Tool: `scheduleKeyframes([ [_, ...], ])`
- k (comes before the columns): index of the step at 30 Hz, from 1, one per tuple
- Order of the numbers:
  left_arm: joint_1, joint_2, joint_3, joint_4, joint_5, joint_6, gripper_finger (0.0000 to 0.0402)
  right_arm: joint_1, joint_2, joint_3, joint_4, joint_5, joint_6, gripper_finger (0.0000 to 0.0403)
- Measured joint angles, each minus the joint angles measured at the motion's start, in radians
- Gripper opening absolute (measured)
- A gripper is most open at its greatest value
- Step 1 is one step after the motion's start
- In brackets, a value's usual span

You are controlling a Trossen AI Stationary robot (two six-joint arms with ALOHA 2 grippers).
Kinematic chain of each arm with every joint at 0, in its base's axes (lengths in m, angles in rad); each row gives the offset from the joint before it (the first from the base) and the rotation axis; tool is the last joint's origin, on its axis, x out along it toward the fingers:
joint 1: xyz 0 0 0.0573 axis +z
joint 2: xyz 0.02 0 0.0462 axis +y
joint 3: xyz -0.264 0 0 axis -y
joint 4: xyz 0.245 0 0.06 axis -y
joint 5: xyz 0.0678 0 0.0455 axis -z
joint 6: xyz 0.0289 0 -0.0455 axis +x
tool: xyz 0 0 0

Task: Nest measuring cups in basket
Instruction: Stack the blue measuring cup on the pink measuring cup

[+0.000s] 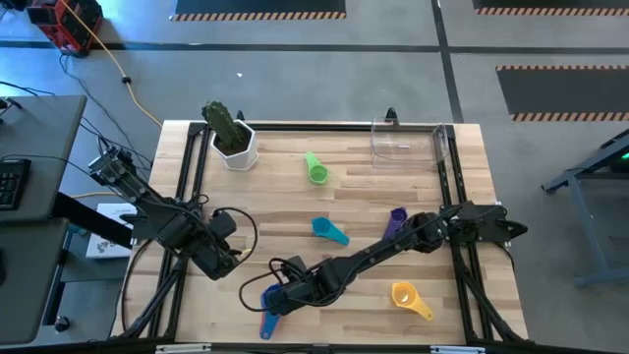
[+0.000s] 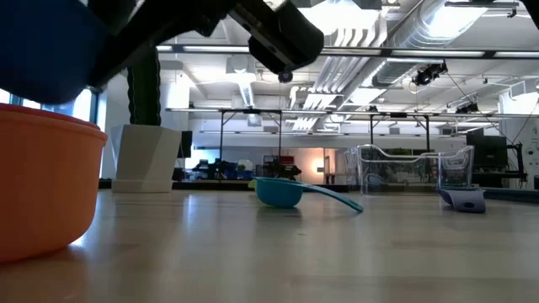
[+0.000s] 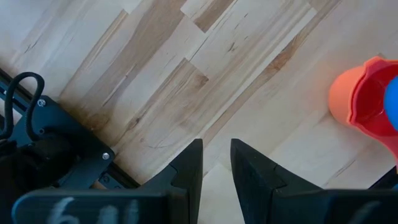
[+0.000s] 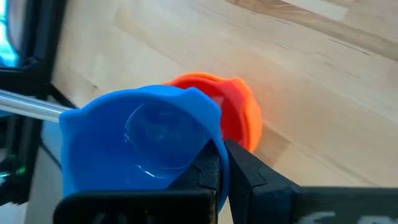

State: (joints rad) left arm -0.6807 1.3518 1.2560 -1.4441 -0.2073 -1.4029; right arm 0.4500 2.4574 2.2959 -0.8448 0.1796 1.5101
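Though it looks like nothing to lift, the blue cup [image 4: 146, 146] is thin, stiff, glossy plastic, so I'd judge it light and slippery, best pinched on the rim wall or the handle; the right gripper [image 4: 225, 167] has its fingers clamped on the rim. Just beyond those fingers sits an orange cup [image 4: 249, 118] with a red cup [image 4: 214, 93] inside it, the blue one hanging over them, not yet seated as far as I can tell. The left gripper [image 3: 216, 168] waits close by over bare surface [image 3: 186, 68], fingers a little apart and empty. The overhead view shows the green cup [image 1: 316, 169], teal cup [image 1: 328, 231], purple cup [image 1: 395, 218] and yellow cup [image 1: 409, 298] scattered well away, and the basket [image 1: 408, 141] at the far edge. The low view also shows that the basket is see-through and empty.
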Motion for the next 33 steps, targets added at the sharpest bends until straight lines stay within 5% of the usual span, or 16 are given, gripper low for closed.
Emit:
scheduleKeyframes([
  [26, 0.000, 0.000, 0.000, 0.000, -0.001, 0.010, 0.0074, -0.025, 0.011, 0.000, -0.027, -0.042, -0.051, 0.0025],
  [33, 0.000, 0.000, 0.000, 0.000, -0.001, 0.010, 0.0074, -0.025, 0.011, 0.000, -0.026, -0.039, -0.053, 0.0058],
])
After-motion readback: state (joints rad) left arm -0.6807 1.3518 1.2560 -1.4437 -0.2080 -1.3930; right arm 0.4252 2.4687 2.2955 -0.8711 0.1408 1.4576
